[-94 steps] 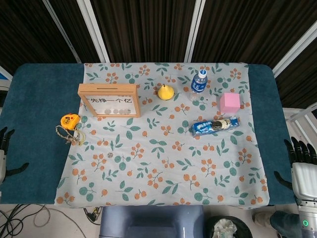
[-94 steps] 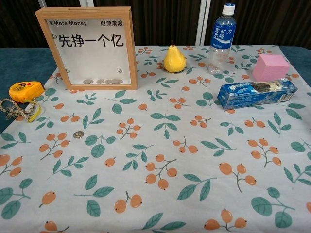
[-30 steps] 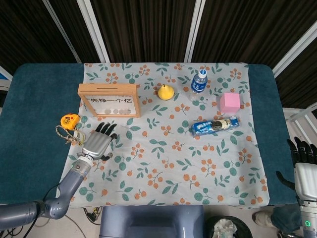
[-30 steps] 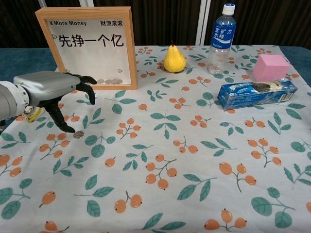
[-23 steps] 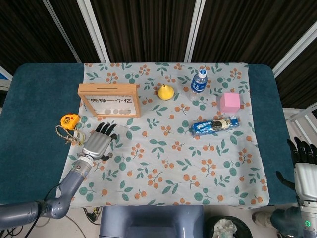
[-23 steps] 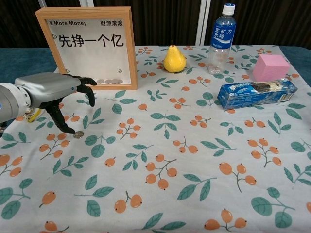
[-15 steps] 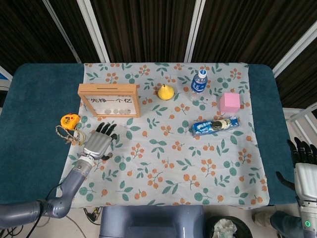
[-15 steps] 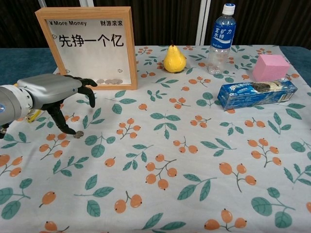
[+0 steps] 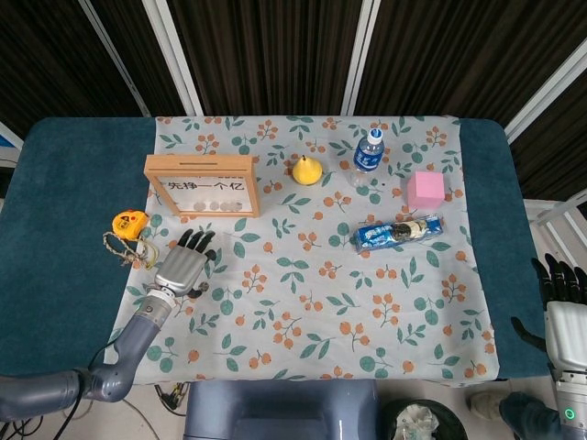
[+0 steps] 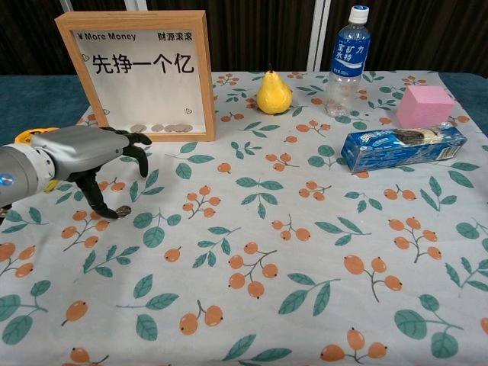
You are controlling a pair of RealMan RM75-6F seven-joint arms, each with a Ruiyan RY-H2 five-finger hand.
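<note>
One coin [image 10: 123,210] lies at the left hand's [image 10: 84,156] thumb tip.
Head view: left hand [image 9: 182,266] in the lower-left, fingers spread, holding nothing; the coin is visible beside its thumb tip. Chest view: thumb reaches down to the coin at mid-left, touching or just short; right hand [image 9: 564,316] far off, open.

left hand [image 10: 84,152]: matt silver-grey shell that looks like metal or plastic, black fingers [image 10: 141,156]
coin [image 10: 123,210]: small dull metal disc
cloth [image 10: 305,252]: smooth matt sheet with printed leaves and berries
table [image 9: 64,183]: teal, felt-like matt cover
frame [image 10: 141,72]: pale wood, glossy pane
bottle [image 10: 345,61]: clear shiny plastic
packet [image 10: 400,146]: glossy blue wrapper
block [image 10: 424,105]: matt pink
pear [image 10: 274,93]: smooth yellow, slight sheen
</note>
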